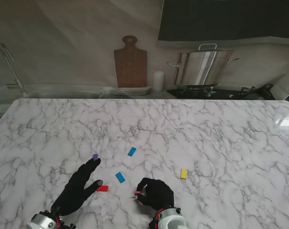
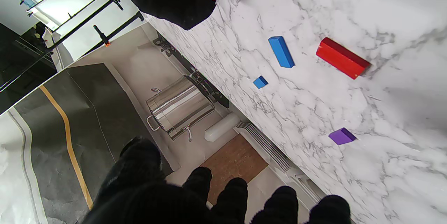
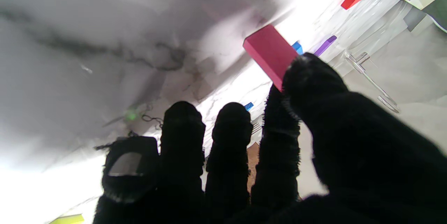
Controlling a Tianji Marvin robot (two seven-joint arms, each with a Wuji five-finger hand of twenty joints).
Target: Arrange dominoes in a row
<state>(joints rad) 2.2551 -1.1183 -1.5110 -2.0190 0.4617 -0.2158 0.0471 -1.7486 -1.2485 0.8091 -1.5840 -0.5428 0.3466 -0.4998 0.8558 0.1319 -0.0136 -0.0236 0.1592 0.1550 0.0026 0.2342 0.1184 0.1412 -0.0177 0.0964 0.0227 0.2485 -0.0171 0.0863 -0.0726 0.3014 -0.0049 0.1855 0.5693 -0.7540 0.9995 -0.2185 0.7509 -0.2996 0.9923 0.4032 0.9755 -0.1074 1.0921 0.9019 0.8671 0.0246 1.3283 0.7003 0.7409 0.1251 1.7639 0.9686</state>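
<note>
While the right hand (image 1: pixel 156 193) sits curled at the bottom centre of the stand frame, its thumb and forefinger pinch a pink domino (image 1: pixel 137 193) at the hand's left side; the right wrist view shows that domino (image 3: pixel 270 53) gripped by one end between thumb and finger, held close to the marble table (image 1: pixel 220 138), contact with it unclear. Left hand (image 1: pixel 80 186) at lower left of the frame, fingers spread and stretched forward, holding nothing, palm toward the right hand. Its longest fingertip reaches just beside a purple domino (image 1: pixel 95 156); whether they touch cannot be told. A red domino (image 1: pixel 102 188) lies flat just right of the left thumb tip, between the two hands. Two blue dominoes: near one (image 1: pixel 120 177) lower centre, far one (image 1: pixel 132 151) up from it, apart. Yellow domino (image 1: pixel 183 173) right of centre, well apart from the rest. Dominoes are scattered, not lined up. Upper half and right side of the table are bare marble. Back edge runs across the upper frame, with a steel pot (image 1: pixel 203 67) and cutting board (image 1: pixel 130 64) behind it.
</note>
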